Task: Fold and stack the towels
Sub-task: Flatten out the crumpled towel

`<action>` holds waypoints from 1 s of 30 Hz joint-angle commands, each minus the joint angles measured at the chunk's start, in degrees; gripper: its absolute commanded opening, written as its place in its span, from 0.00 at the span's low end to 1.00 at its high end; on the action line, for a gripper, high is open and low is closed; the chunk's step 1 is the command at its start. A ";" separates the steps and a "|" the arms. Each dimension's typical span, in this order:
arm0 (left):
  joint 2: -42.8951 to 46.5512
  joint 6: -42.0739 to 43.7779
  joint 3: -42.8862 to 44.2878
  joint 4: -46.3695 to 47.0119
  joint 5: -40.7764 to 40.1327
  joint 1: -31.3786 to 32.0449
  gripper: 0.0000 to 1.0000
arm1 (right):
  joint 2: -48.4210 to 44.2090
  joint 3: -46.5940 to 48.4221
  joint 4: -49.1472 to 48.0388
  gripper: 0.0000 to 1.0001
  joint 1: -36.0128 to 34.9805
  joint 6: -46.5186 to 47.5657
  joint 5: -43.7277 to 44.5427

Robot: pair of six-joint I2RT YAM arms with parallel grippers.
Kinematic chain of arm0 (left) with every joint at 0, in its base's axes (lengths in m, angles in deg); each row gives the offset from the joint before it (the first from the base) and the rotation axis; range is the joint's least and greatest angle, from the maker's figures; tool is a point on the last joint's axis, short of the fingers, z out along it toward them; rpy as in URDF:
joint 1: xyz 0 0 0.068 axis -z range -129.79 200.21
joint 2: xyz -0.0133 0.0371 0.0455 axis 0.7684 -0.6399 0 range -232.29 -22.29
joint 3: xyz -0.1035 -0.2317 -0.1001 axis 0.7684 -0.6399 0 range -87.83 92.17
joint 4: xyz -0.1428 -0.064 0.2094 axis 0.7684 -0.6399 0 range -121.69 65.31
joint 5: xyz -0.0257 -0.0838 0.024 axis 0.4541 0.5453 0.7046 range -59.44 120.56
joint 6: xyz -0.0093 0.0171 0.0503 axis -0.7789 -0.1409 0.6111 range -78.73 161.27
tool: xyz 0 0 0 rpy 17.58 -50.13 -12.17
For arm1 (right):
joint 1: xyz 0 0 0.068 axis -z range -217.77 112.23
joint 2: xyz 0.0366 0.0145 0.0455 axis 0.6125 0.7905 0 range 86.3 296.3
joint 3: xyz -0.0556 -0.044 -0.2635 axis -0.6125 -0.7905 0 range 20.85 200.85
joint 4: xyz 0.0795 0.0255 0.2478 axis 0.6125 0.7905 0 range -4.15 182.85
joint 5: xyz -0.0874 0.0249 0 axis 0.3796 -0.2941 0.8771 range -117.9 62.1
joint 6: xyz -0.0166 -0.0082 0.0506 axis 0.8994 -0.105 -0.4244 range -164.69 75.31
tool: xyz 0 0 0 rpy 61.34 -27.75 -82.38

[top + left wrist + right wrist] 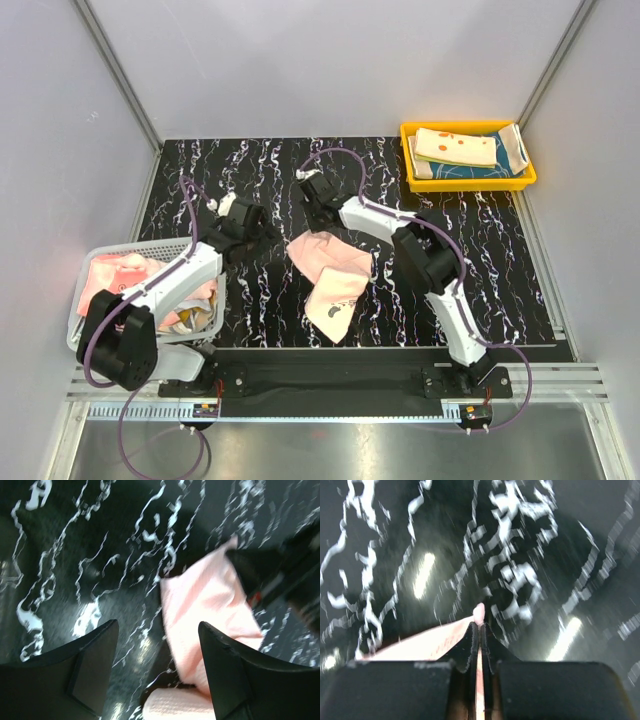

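A pale pink towel [333, 280] lies crumpled on the dark marbled table [500, 260] in the middle. My right gripper [318, 225] is at its far edge, shut on a corner of it. In the right wrist view the fingertips [480, 627] pinch a thin pink fold, and the towel [420, 647] trails off to the left. My left gripper [262, 232] stands open just left of the towel. In its wrist view the left gripper [157, 645] has bare table on the left between its fingers, with the pink towel [210, 600] reaching into the gap by the right finger and the right gripper [280, 565] beyond.
A yellow tray [410, 130] at the back right holds a folded cream-and-orange towel [455, 147] on a teal one [480, 168]. A white mesh basket [150, 246] at the left edge holds more towels [115, 275], pink and orange. Grey walls close in the table.
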 commanded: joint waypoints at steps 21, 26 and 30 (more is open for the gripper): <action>-15.38 -3.45 2.91 27.93 20.32 -3.26 0.74 | -36.33 -11.72 3.93 0.00 -3.24 6.79 3.92; -13.72 -3.10 -0.59 26.81 18.92 -3.26 0.73 | -42.64 -21.70 4.72 0.00 -3.76 2.50 5.93; -12.04 -2.23 -1.93 24.44 15.93 -3.08 0.71 | -49.49 -37.18 1.12 0.00 -3.94 -7.96 8.21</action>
